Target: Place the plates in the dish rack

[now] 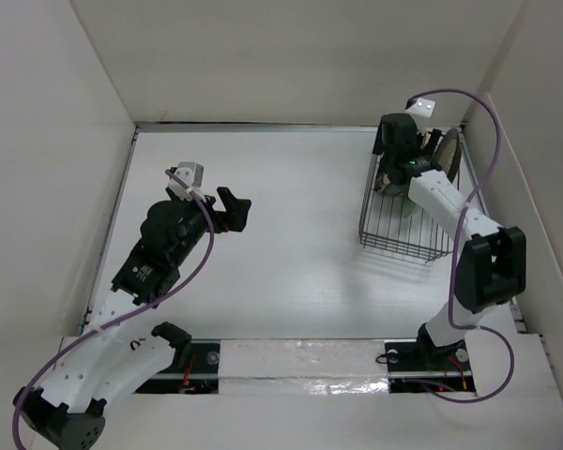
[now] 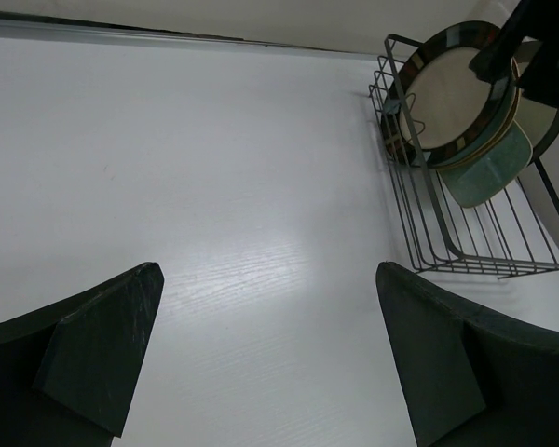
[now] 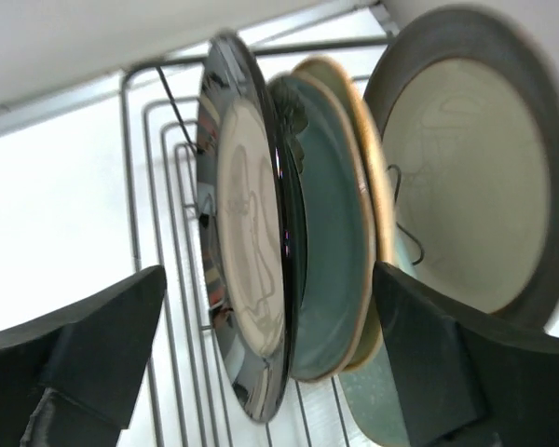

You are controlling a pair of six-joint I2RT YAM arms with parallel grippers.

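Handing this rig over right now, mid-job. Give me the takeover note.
Left gripper: open, empty, over the white table.
Right gripper: open at the black wire dish rack, holding nothing.
Plates on edge in the rack: black-rimmed cream plate, round pale green plate, tan plate, rounded-rectangular pale green plate, grey-brown-rimmed cream plate.
Done: all five appear loaded; none visible on the table.
Left: probably just back the right gripper out.

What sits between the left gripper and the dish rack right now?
Nothing: only bare white table lies between the left gripper and the dish rack, as the left wrist view and the top view both show.
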